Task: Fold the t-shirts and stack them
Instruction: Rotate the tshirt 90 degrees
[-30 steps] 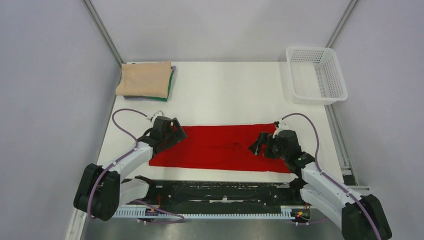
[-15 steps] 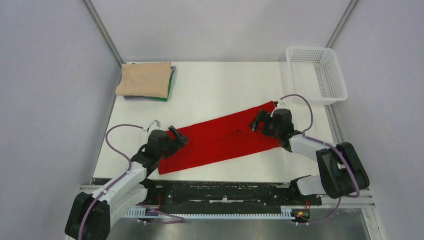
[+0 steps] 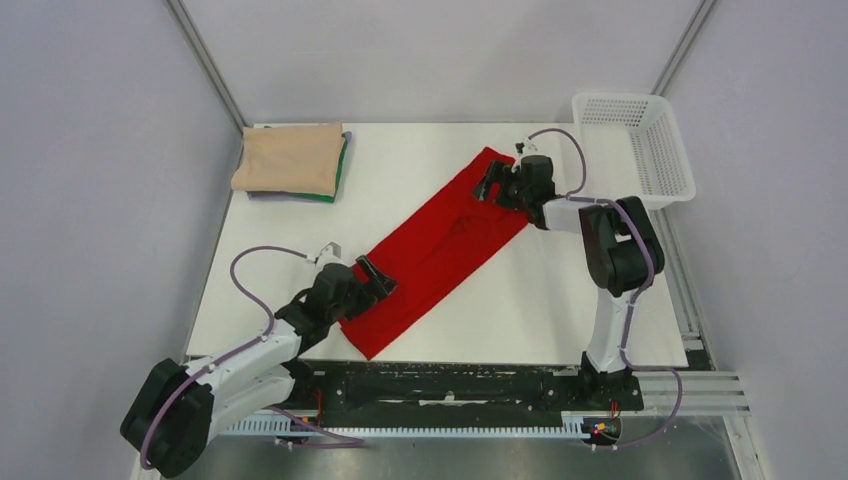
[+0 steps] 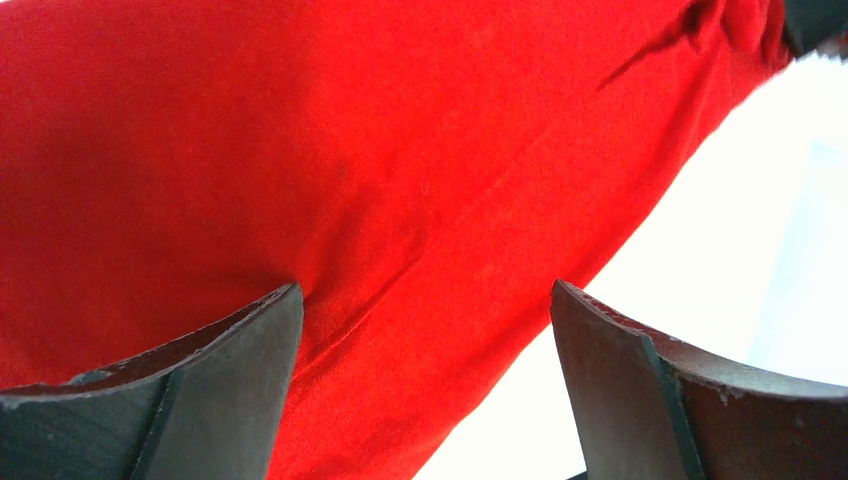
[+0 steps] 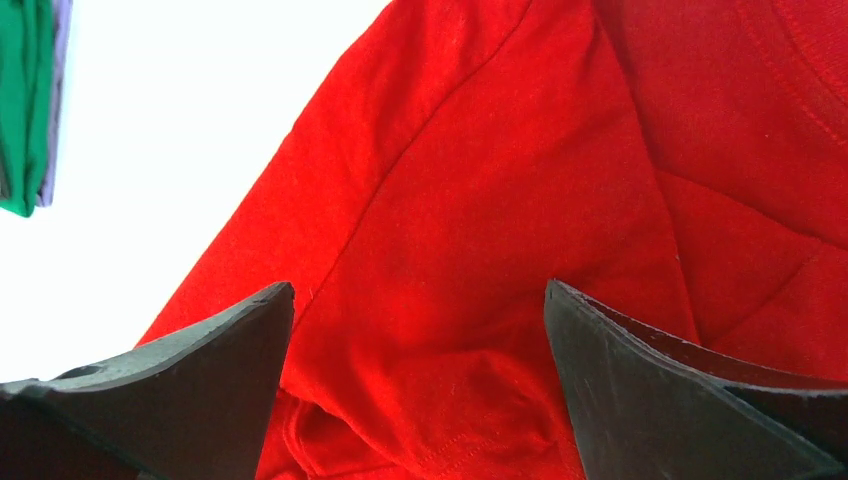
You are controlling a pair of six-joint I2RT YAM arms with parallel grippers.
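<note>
**Caller:** Where is the red t-shirt?

**Operator:** I see it folded into a long band, lying flat and slantwise across the middle of the white tabletop; its far end points toward the white mesh basket in the far right corner; its near end lies by my left arm.

**Caller:** And the grippers?

**Operator:** My left gripper sits at the band's near end, fingers spread wide, with red cloth under and between them; nothing is pinched. My right gripper is at the far end with the arm stretched out; its fingers are also wide apart over the cloth and clamp nothing.

**Caller:** The other shirts?

**Operator:** The beige t-shirt lies folded in the far left corner, on top of the dark green t-shirt; a green and a lavender edge show beneath it; that stack is well apart from the red band.
</note>
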